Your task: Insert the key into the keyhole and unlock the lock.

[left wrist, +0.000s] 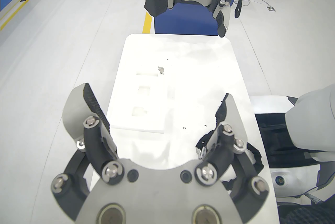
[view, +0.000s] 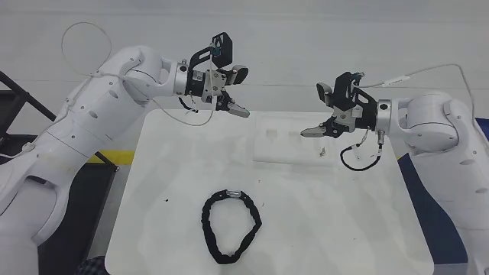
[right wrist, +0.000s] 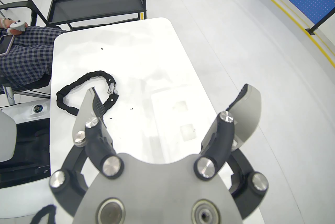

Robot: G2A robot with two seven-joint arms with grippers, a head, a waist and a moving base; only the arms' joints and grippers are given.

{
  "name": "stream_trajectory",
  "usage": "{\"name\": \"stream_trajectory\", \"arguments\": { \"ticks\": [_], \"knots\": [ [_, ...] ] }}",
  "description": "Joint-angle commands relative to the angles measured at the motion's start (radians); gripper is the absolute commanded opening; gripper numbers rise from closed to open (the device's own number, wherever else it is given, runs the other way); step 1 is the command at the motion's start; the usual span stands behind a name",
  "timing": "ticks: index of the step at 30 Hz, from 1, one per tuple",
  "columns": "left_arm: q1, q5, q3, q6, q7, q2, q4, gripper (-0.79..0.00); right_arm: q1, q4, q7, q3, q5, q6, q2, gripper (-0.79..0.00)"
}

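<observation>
1. One left gripper (view: 240,92) hung by the far left edge of the white table (view: 153,221) — fingers spread, empty.
2. One black sleeved chain lock (view: 207,228) lay as a closed loop at the near middle, its long axis running near-to-far, with the silver barrel (view: 229,194) at the far end.
3. One white foam block (view: 283,141) with three square pockets sat farther back.
4. One small metal key (view: 322,151) lay on the block's right end — too small to tell which way it pointed.
5. One right gripper (view: 318,112) hung high above the key, fingers spread, empty.

I can only see the key (view: 323,151) as a speck right of centre in the top view, the keyhole on the chain lock (view: 231,225) is too small to find, and a finger (left wrist: 231,117) of the left gripper (left wrist: 156,91) hides part of the chain in the left wrist view.
</observation>
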Motion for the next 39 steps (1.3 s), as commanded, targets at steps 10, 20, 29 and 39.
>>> {"name": "stream_trajectory", "arguments": {
  "ticks": [10,20,29,39],
  "knots": [
    [0.0,0.0,0.0,0.0,0.0,0.0,0.0,0.0,0.0,0.0,0.0,0.0,0.0,0.0,0.0,-0.001],
    [0.0,0.0,0.0,0.0,0.0,0.0,0.0,0.0,-0.014,0.016,-0.008,-0.03,-0.01,0.066,-0.004,0.0],
    [0.0,0.0,0.0,0.0,0.0,0.0,0.0,0.0,-0.024,0.146,0.06,-0.085,0.057,0.352,-0.018,0.0],
    [0.0,0.0,0.0,0.0,0.0,0.0,0.0,0.0,0.039,0.312,0.202,-0.198,0.071,0.648,-0.054,0.0]
  ]
}}
